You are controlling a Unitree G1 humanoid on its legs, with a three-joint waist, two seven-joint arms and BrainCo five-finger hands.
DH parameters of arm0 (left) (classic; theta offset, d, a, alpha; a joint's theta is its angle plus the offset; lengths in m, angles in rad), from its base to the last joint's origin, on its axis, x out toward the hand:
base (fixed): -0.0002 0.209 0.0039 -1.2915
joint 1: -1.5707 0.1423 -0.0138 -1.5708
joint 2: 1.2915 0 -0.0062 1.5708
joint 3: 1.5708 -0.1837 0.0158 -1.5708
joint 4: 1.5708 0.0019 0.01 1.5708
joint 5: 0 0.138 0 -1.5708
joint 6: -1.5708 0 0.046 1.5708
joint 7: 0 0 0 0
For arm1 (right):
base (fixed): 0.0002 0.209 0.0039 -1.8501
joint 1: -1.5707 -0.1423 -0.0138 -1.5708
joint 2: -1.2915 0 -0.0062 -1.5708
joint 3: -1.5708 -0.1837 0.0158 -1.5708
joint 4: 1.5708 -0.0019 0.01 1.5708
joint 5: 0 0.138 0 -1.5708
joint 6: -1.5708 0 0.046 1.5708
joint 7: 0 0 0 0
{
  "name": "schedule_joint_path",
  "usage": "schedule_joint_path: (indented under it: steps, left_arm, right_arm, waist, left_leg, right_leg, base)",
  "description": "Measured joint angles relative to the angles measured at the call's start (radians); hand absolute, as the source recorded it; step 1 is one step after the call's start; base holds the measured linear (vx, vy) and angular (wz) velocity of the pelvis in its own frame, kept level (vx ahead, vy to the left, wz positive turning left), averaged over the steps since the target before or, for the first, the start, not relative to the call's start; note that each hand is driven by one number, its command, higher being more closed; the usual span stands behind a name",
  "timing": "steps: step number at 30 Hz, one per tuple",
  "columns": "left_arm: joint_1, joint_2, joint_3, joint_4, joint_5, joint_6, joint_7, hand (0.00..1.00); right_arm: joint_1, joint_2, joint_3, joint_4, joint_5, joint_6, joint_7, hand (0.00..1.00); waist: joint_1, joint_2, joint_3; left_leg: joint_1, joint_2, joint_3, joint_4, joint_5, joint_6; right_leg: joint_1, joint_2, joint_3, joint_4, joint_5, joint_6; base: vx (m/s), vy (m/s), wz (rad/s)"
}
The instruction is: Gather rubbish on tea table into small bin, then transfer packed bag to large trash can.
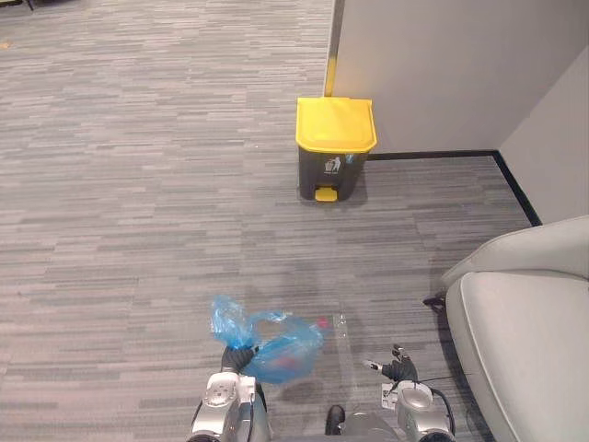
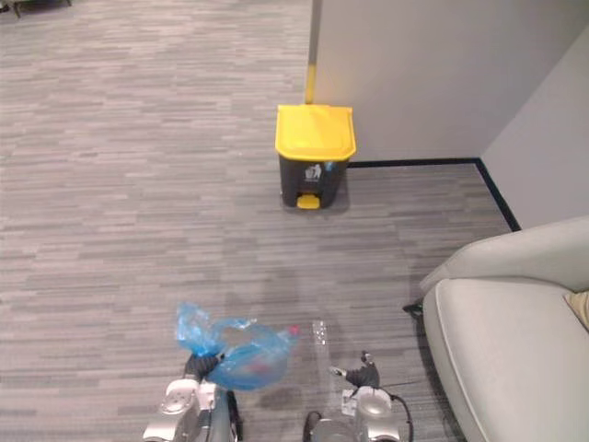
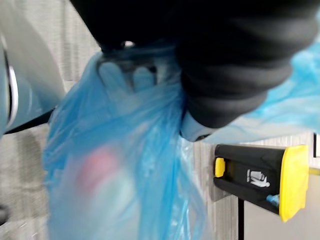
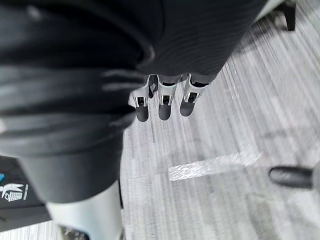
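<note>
- Evidently, the gathering half of the job is done, as far as we can judge: the thin blue plastic bag (image 1: 281, 348) is packed and away from any desk, with something reddish showing through its film.
- At 7 o'clock in the head views, the left robot hand (image 1: 236, 357) has its fingers curled round the bunched neck of the bag. In the left wrist view we see them through the blue film, and the bag's body hangs from the hand above the grey striped carpet floor (image 1: 138, 203).
- At 5 o'clock the right robot hand (image 4: 164, 102) carries nothing. Its fingers are loose and apart, pointing down at the carpet.
- The dark grey pedal trash can with a yellow lid (image 1: 334, 147) stands at 12 o'clock against the white wall, well apart from the bag. Its lid is down and its yellow pedal faces us.
- A pale grey upholstered sofa (image 1: 525, 341) sits at 4 o'clock, off to the side of the straight line to the can.
- What is left, we reckon, is the whole transfer: cross the carpet, get the lid up, and drop the bag inside.
</note>
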Motion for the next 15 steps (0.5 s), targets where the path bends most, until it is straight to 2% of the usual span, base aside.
schedule_joint_path:
  steps: [1, 2, 3, 5, 6, 7, 8, 9, 10, 12, 13, 14, 15]
  left_arm:
    - [-0.008, 0.013, 0.001, 0.004, 0.0, 0.0, 0.001, 1.0]
    - [-0.014, 0.021, 0.001, 0.007, 0.0, 0.0, 0.001, 1.0]
    - [-0.015, 0.025, 0.002, 0.016, 0.0, 0.0, 0.001, 1.0]
    - [0.001, 0.037, 0.001, 0.019, 0.0, 0.0, 0.001, 1.0]
    - [0.01, 0.039, -0.001, 0.029, 0.0, 0.001, 0.001, 1.0]
    - [0.01, 0.04, -0.001, 0.029, 0.0, 0.001, 0.001, 1.0]
    - [0.013, 0.043, -0.023, 0.03, 0.0, 0.002, 0.002, 1.0]
    - [0.012, 0.053, -0.038, 0.029, 0.0, 0.002, 0.001, 1.0]
    - [0.012, 0.06, -0.039, 0.031, 0.0, 0.003, 0.003, 1.0]
    - [0.012, 0.066, -0.034, 0.033, -0.001, 0.003, 0.01, 1.0]
    - [0.006, 0.07, -0.025, 0.033, -0.001, 0.003, 0.016, 1.0]
    - [0.002, 0.071, -0.018, 0.033, -0.001, 0.003, 0.019, 1.0]
    - [-0.004, 0.078, -0.018, 0.034, -0.001, 0.002, 0.023, 1.0]
  right_arm:
    - [-0.002, 0.011, -0.002, 0.018, 0.0, 0.002, -0.001, 0.0]
    - [-0.003, 0.014, -0.004, 0.025, 0.0, 0.003, -0.002, 0.0]
    - [0.0, 0.014, -0.004, 0.032, -0.001, 0.004, -0.001, 0.0]
    - [-0.01, 0.015, -0.003, 0.032, -0.002, 0.003, 0.001, 0.0]
    - [-0.012, 0.014, -0.003, 0.03, -0.003, -0.001, 0.003, 0.0]
    - [-0.012, 0.014, -0.003, 0.03, -0.003, -0.001, 0.003, 0.0]
    - [-0.005, 0.015, -0.001, 0.031, -0.005, -0.001, 0.004, 0.0]
    - [-0.001, 0.016, 0.001, 0.031, -0.005, -0.001, 0.006, 0.0]
    - [0.004, 0.016, 0.006, 0.031, -0.006, -0.001, 0.009, 0.0]
    - [0.015, 0.012, 0.011, 0.026, -0.007, -0.001, 0.01, 0.0]
    - [0.006, 0.007, 0.026, 0.026, -0.011, -0.002, 0.01, 0.0]
    - [-0.001, 0.006, 0.034, 0.026, -0.011, -0.002, 0.01, 0.0]
    - [-0.009, 0.006, 0.038, 0.026, -0.012, -0.003, 0.011, 0.0]
  waist:
    - [-0.002, -0.027, -0.013]
    - [0.0, -0.037, -0.017]
    - [0.0, -0.04, -0.017]
    - [0.003, -0.04, -0.018]
    - [0.003, -0.037, -0.018]
    - [0.003, -0.037, -0.018]
    - [-0.003, -0.037, -0.018]
    - [-0.009, -0.036, -0.018]
    - [-0.013, -0.035, -0.017]
    - [-0.018, -0.028, -0.013]
    - [-0.032, -0.021, -0.009]
    - [-0.038, -0.02, -0.009]
    - [-0.042, -0.017, -0.007]
  left_leg:
    - [0.008, -0.041, 0.003, -0.03, -0.005, 0.015]
    - [0.004, -0.06, 0.005, -0.022, -0.023, 0.03]
    - [0.006, -0.075, 0.015, 0.017, -0.048, 0.051]
    - [0.046, -0.084, 0.053, 0.039, -0.096, 0.069]
    - [0.094, -0.091, 0.074, 0.018, -0.117, 0.075]
    - [0.098, -0.091, 0.076, 0.017, -0.118, 0.075]
    - [0.158, -0.096, 0.086, -0.027, -0.132, 0.087]
    - [0.19, -0.096, 0.087, -0.043, -0.145, 0.087]
    - [0.236, -0.096, 0.088, -0.056, -0.162, 0.088]
    - [0.32, -0.092, 0.097, -0.103, -0.169, 0.084]
    - [0.361, -0.076, 0.098, -0.136, -0.17, 0.083]
    - [0.377, -0.068, 0.097, -0.151, -0.171, 0.081]
    - [0.397, -0.053, 0.091, -0.171, -0.181, 0.064]
  right_leg:
    - [-0.004, -0.018, 0.029, -0.023, 0.017, 0.01]
    - [-0.002, -0.03, 0.031, -0.026, 0.021, 0.01]
    - [0.01, -0.05, 0.04, -0.019, 0.024, 0.014]
    - [0.002, -0.073, 0.08, 0.052, 0.027, 0.025]
    - [-0.049, -0.08, 0.116, 0.194, 0.038, 0.044]
    - [-0.054, -0.08, 0.118, 0.202, 0.04, 0.047]
    - [-0.155, -0.093, 0.133, 0.443, 0.085, 0.128]
    - [-0.22, -0.09, 0.137, 0.577, 0.08, 0.142]
    - [-0.281, -0.08, 0.128, 0.682, 0.04, 0.103]
    - [-0.364, -0.056, 0.078, 0.713, -0.016, 0.036]
    - [-0.419, -0.021, 0.033, 0.642, -0.035, -0.002]
    - [-0.445, -0.004, 0.014, 0.595, -0.037, -0.009]
    - [-0.488, 0.024, -0.007, 0.475, -0.008, -0.023]
  base:
    - [0.3, 0.234, 0.11]
    - [0.33, 0.175, 0.14]
    - [0.34, 0.167, -0.08]
    - [0.37, 0.186, -0.36]
    - [0.34, 0.158, -0.36]
    - [0.4, 0.152, -0.34]
    - [0.31, 0.077, -0.11]
    - [0.3, 0.048, -0.1]
    - [0.33, 0.013, -0.03]
    - [0.38, -0.046, -0.04]
    - [0.4, -0.105, 0.0]
    - [0.39, -0.127, 0.08]
    - [0.3, -0.139, 0.15]
